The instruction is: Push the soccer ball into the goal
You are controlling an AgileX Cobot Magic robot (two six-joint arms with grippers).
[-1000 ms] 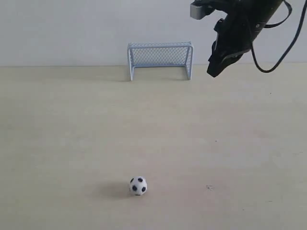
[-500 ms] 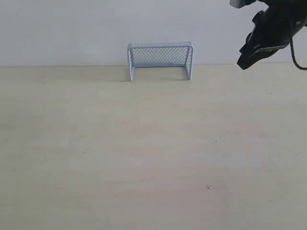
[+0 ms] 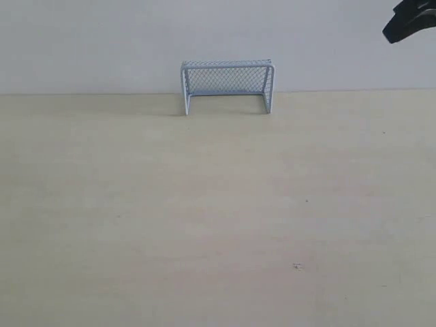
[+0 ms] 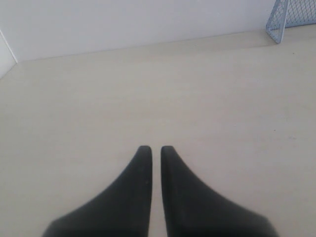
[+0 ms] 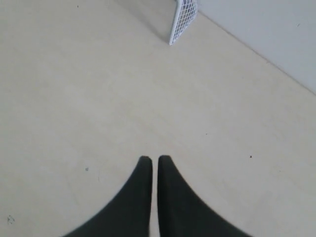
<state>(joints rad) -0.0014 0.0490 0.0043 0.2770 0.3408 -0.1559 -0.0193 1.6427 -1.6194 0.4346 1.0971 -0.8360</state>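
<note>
- While you scan the exterior view, take the goal (image 3: 228,85) first: it stands upright at top centre of the frame, on the table (image 3: 218,204), close to the wall (image 3: 102,41), its mouth towards the camera.
- Ball: it appears in none of the three views. Neither the bare table nor the goal mouth shows it, so its place cannot be told.
- Right gripper (image 3: 407,24): only a dark tip shows at the upper right corner of the frame, raised high and well apart from the goal. Its wrist view shows the two fingers (image 5: 144,170) drawn together with a mere slit between them, holding nothing.
- Left gripper (image 4: 151,149): outside the exterior view. Its wrist view shows it likewise all but closed and empty, with a corner of the goal in sight far off.
- Step in hand (a judgement): no push is under way, since the one gripper you can see from outside is lifted clear of the table.
- Next move (a judgement): locate the ball first. Then bring a closed gripper low behind it, on the side away from the goal, and sweep straight at the mouth; an off-centre touch would likely send a round ball wide.
</note>
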